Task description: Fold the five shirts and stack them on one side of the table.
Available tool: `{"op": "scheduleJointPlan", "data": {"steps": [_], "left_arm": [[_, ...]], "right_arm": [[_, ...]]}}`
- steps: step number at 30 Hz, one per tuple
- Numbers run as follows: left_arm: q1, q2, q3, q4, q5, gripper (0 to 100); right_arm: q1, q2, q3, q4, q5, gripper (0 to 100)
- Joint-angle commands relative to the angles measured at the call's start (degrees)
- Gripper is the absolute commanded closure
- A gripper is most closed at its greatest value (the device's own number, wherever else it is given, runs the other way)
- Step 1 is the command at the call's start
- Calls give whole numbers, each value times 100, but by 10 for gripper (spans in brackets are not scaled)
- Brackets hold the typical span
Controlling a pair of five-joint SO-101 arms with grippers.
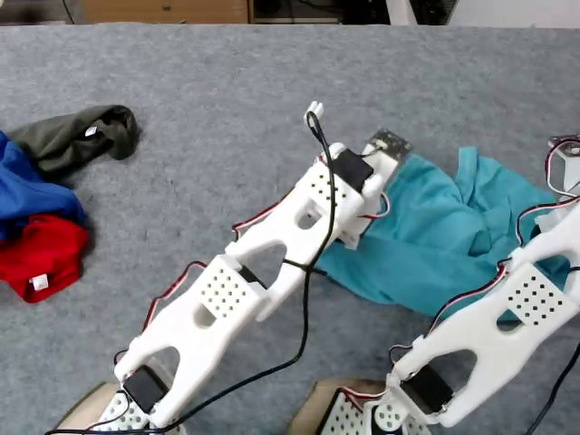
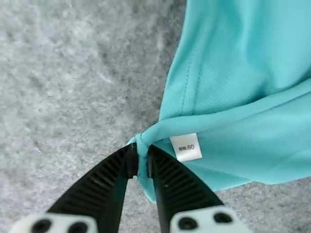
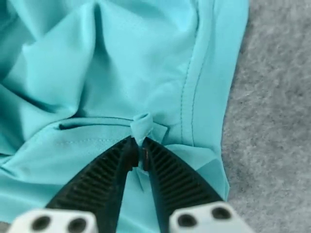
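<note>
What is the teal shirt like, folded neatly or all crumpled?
Crumpled, not folded. The teal shirt lies in loose wrinkles on the table, with the left gripper and right gripper each pinching a bit of its cloth.

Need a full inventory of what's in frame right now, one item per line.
teal shirt: 1, teal, crumpled on the table's right half
olive shirt: 1, dark olive, bunched at far left
blue shirt: 1, blue, left edge, touching the olive shirt
red shirt: 1, red, left edge, nearer than the blue shirt
label: 1, white, on the teal shirt beside the left gripper
table: 1, grey felt-like surface
left arm: 1, white, stretched across the middle
right arm: 1, white, at the right
left gripper: 1, black, shut on the teal shirt's edge
right gripper: 1, black, shut on a teal shirt fold
</note>
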State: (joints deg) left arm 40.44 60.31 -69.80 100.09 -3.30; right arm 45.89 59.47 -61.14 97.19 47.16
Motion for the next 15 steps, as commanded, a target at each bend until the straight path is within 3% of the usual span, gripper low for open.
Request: {"op": "scheduleJointPlan", "data": {"steps": [1, 10, 15], "left_arm": [[-97, -347, -229, 70, 44, 982], [-431, -2026, -211, 70, 62, 982], [-712, -3222, -211, 70, 53, 982]], "right_arm": [[-189, -57, -382, 70, -105, 979], [-479, -488, -3143, 519, -976, 979], [-505, -1648, -3415, 501, -1248, 978]]}}
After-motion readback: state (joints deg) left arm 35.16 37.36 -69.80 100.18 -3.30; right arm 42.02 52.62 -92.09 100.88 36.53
